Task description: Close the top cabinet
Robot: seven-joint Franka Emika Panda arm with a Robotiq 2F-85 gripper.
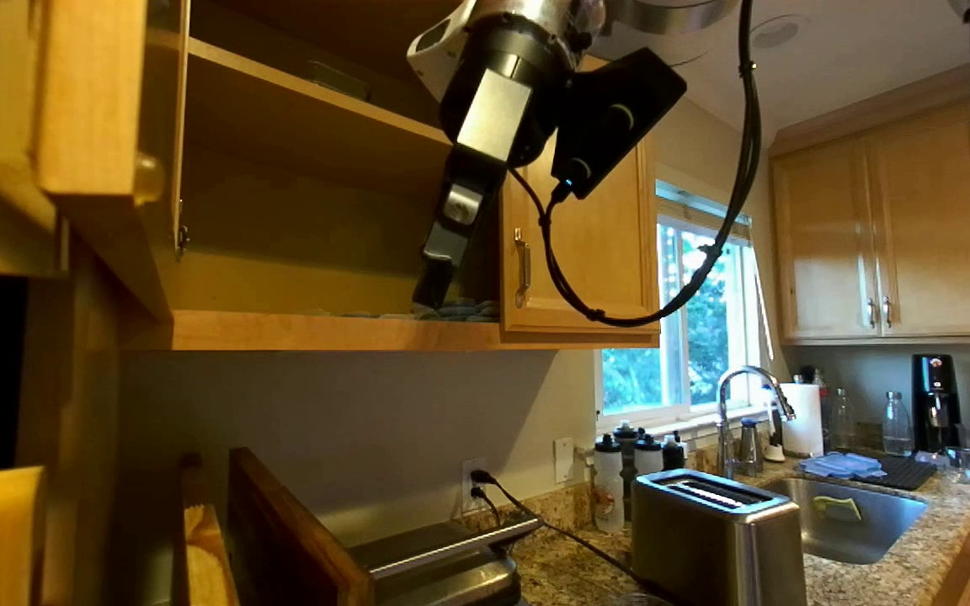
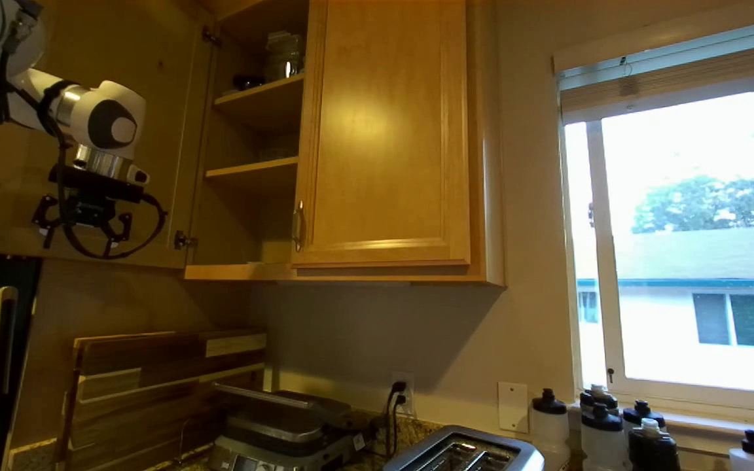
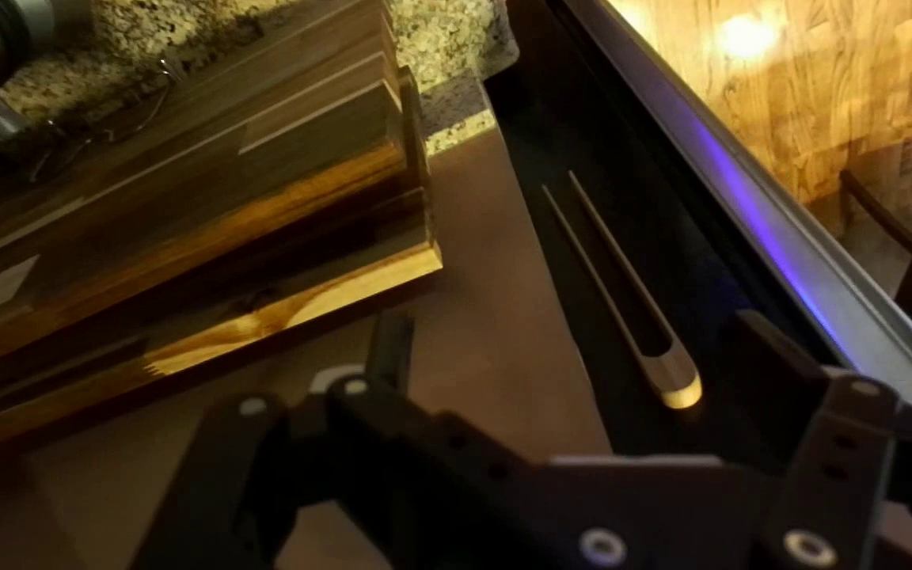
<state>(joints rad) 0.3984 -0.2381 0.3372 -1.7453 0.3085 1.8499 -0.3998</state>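
1. Left of the window (image 2: 684,222), mounted high: top cabinet (image 2: 252,169), right door (image 2: 387,131) closed, left door (image 2: 169,104) standing wide open.
2. Hand (image 3: 575,332): spread wide, nothing held, positioned on the left door's inner side; contact not evident.
3. Current step, judged: setting up for the push; closing not yet done.
4. Next move likely calls for rounding the door's free edge, then pushing its outer face rightward.

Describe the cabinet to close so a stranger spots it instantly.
Find the bright, white-framed window. Beside it hangs a wide honey-wood wall cabinet. One door stands open, baring shelves, unlike the shut light-wood cabinet past the window.
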